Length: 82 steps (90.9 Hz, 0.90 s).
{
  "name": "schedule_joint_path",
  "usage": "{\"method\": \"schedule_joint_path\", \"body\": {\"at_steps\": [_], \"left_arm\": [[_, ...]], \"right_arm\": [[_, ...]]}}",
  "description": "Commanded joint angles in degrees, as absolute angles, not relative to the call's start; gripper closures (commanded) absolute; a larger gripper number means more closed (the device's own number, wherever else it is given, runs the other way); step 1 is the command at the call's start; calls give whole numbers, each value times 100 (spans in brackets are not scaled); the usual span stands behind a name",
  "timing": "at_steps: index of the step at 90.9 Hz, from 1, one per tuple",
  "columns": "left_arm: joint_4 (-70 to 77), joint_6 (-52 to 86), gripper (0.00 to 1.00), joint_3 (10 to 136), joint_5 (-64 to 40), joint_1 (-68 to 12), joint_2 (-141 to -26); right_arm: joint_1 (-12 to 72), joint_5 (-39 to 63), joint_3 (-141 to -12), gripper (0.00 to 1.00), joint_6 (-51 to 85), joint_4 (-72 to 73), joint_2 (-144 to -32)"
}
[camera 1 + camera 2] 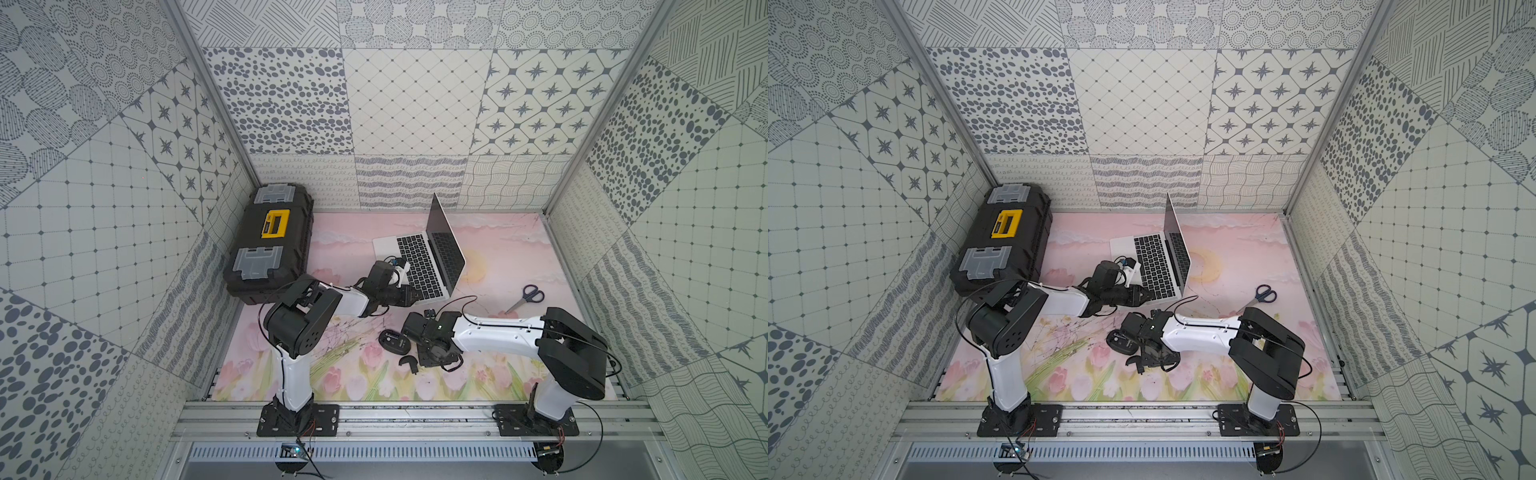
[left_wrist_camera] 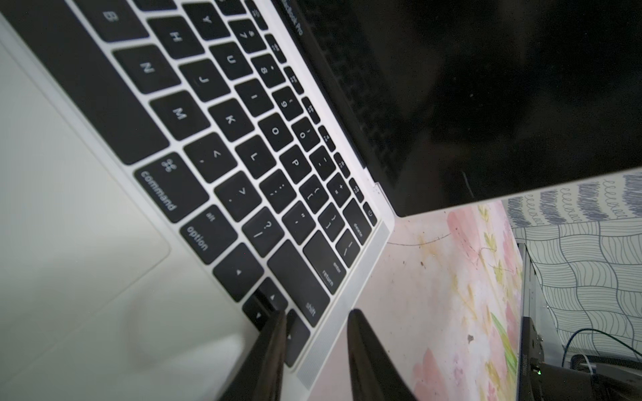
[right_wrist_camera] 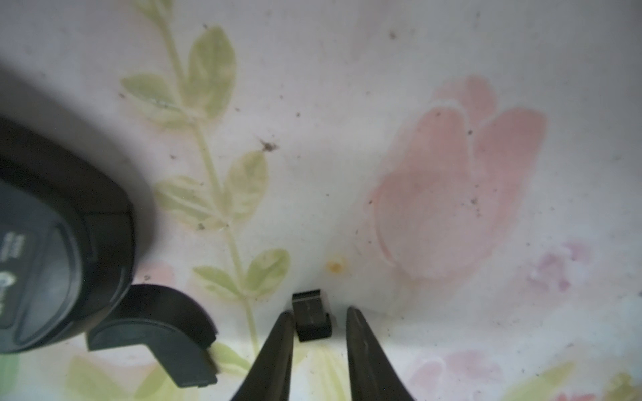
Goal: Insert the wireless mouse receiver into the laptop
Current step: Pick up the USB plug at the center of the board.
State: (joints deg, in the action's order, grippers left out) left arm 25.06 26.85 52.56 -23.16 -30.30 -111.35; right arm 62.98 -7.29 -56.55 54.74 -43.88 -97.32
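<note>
Right wrist view: wireless mouse receiver (image 3: 312,316) lay unclamped on the mat (image 3: 451,104)

Right wrist view showed the stub flat on the flowered surface, between the tips of the right gripper (image 3: 318,311); the jaws stood apart, one finger (image 3: 276,350) just beside the stub, the other clear of it; the black mouse (image 3: 52,243) and its half-round cover (image 3: 156,330) lay near; the left gripper (image 2: 317,312) hung parted at the arrow-key corner of the open laptop (image 2: 69,208), clamping nothing; a top view placed that corner (image 1: 432,293) near the right arm's wrist.
</note>
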Motion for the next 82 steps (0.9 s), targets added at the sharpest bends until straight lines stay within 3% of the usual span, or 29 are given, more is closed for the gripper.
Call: {"method": "schedule_joint_path", "body": {"at_steps": [1, 48, 64, 82], "left_arm": [[1914, 2637, 67, 5282, -2259, -2951, -11239], [1885, 2593, 70, 5355, -2384, -2957, -11309], [1891, 2611, 71, 5389, -2407, -2951, -11218], [1773, 2551, 70, 5214, -2294, -2768, -10732]], "right_arm": [[6321, -665, -5739, 71, 5269, -4446, -9909], [6252, -814, -5522, 82, 4773, -4444, -9738], [5757, -1095, -5479, 83, 3932, -4157, -9689], [5011, -732, -5233, 83, 2619, -3174, -9496]]}}
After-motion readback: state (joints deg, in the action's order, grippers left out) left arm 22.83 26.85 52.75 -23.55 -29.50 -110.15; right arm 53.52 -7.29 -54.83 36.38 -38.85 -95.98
